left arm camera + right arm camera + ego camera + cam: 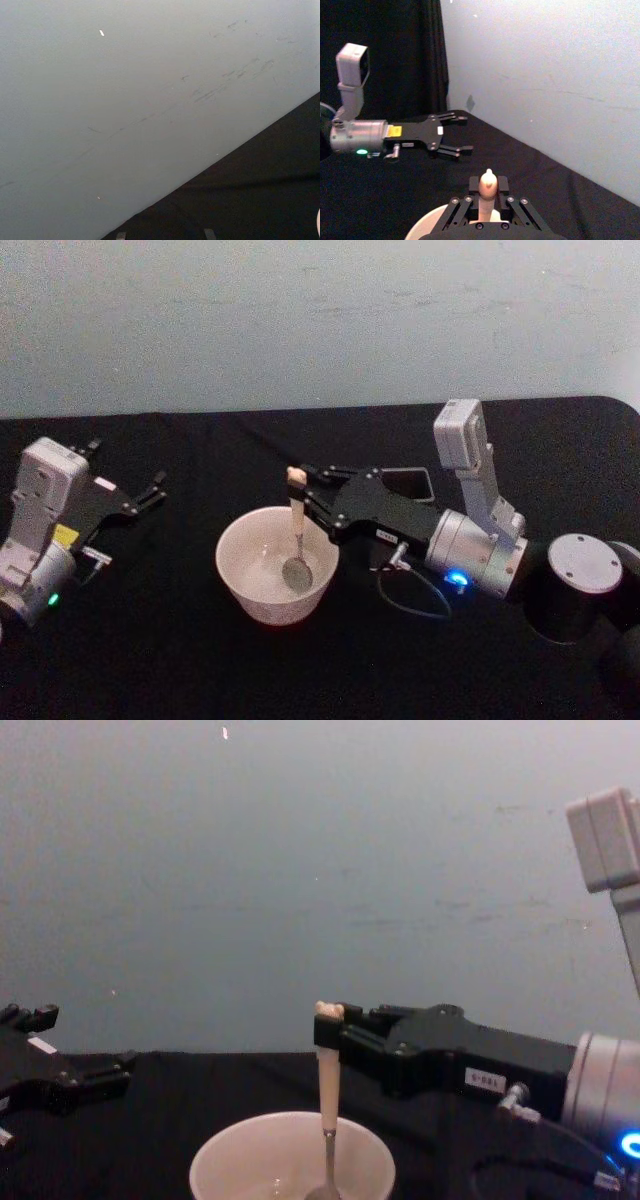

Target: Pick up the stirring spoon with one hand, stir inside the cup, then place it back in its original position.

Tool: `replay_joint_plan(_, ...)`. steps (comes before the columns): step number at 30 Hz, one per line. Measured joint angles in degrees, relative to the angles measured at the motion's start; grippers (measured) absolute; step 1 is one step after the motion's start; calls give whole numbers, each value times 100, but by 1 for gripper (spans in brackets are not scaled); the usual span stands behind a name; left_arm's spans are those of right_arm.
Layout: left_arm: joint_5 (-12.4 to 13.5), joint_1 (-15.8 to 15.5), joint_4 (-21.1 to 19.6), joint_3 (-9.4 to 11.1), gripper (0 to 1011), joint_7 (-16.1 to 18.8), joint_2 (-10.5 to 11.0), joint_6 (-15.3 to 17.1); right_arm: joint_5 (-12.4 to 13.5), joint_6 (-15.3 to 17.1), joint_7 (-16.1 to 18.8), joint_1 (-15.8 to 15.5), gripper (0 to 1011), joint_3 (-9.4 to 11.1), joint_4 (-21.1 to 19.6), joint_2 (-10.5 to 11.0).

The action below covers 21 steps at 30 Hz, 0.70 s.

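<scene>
Cup [262, 602] under level right gripper [302, 498], jaws pinching upright stirring spoon [297, 568]; left gripper [157, 488] idle, jaws apart.

Smooth glossy cream cup [268, 602], spoon [297, 520] with matt beige handle and shiny metal bowl, matt black cloth-covered desk [150, 660], right pincer [303, 496] of matt black hard links, smooth silver metal wrist [470, 550], pale matt scuffed wall [300, 320]

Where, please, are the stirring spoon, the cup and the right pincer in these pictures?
stirring spoon [327, 1085]: chest view, on its beige handle.
cup [275, 608]: head view, on its front outer wall.
right pincer [302, 498]: head view, midway between its fingertips.
</scene>
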Motion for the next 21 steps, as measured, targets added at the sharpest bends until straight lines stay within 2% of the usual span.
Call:
replay_joint_plan(8, 0, 0, 0, 0, 1001, 0, 0, 0, 93, 31, 130, -65, 214, -87, -53, -14)
replay_joint_plan(14, 0, 0, 0, 0, 1001, 0, 0, 0, 101, -52, 121, 68, 214, -161, 161, -203)
replay_joint_plan(21, 1, 0, 0, 0, 1001, 0, 0, 0, 111, -115, 5, 134, 214, -102, 303, -328)
